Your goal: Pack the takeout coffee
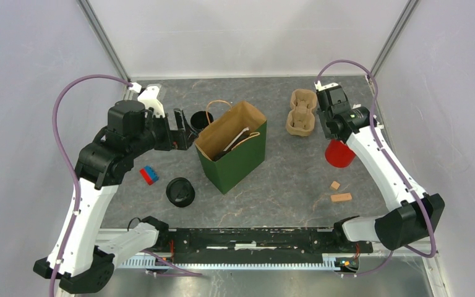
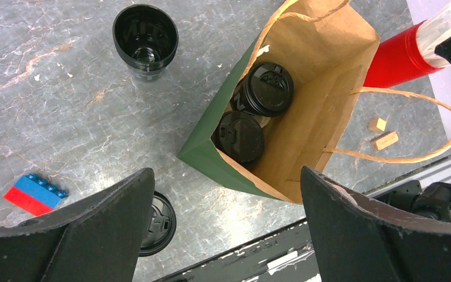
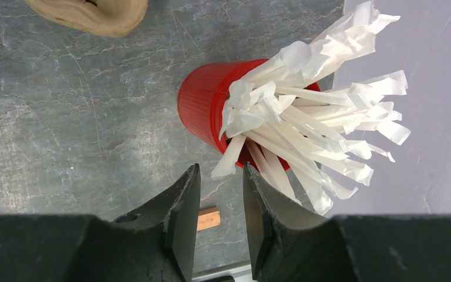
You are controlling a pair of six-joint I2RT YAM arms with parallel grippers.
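Grey table (image 2: pixel 64 106), bagged cups (image 2: pixel 268 88), seemingly below left jaws

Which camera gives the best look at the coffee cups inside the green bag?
Left wrist: it looks down into the green bag, showing two lidded cups side by side. Top external shows the bag, cups not discernible; right wrist shows neither.

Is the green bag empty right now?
No, the left wrist view shows two lidded black cups sitting side by side inside the green bag.
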